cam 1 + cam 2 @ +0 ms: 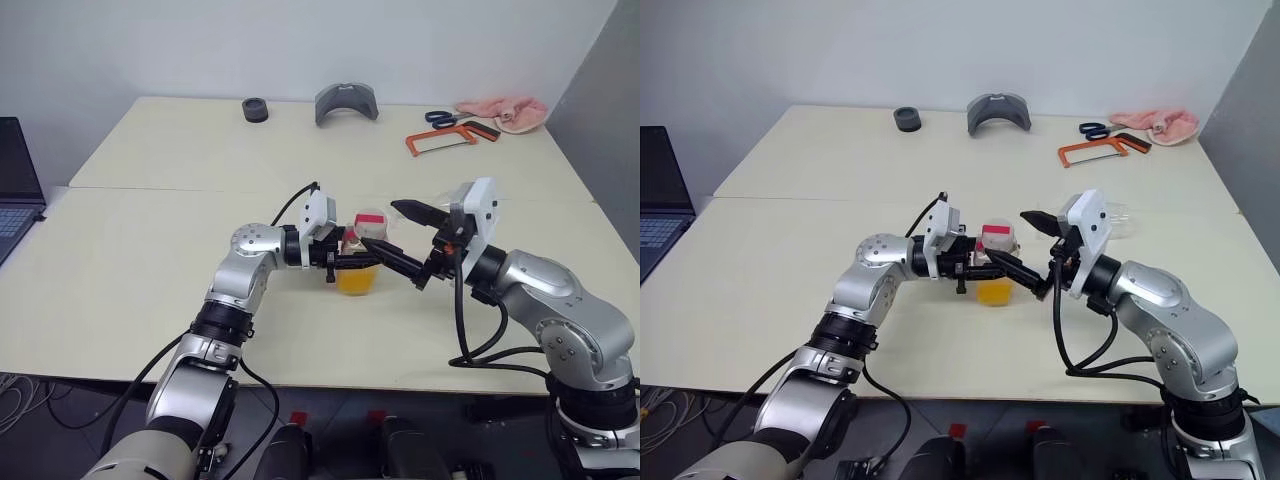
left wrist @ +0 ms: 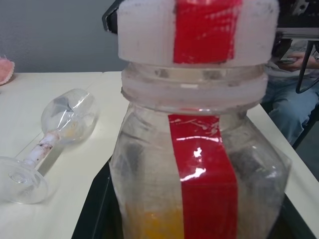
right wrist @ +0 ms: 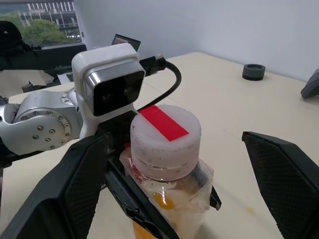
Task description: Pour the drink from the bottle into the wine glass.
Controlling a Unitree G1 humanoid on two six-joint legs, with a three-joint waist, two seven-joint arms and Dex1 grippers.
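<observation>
Bottle (image 1: 360, 255) upright at mid-worktop (image 1: 150, 280), left gripper (image 1: 352, 262) clenched round its body; right gripper (image 3: 189, 164) released, straddling the white cap (image 3: 165, 130); thin plastic, we judge light, squashy; grip cap firmly; wine glass (image 2: 50, 134) lies toppled, fragile.

No legible text, brand, number or sign anywhere. Bottle (image 2: 199, 164) label: plain red stripe, unprinted. Cap (image 3: 165, 130): same plain red mark, unprinted.
</observation>
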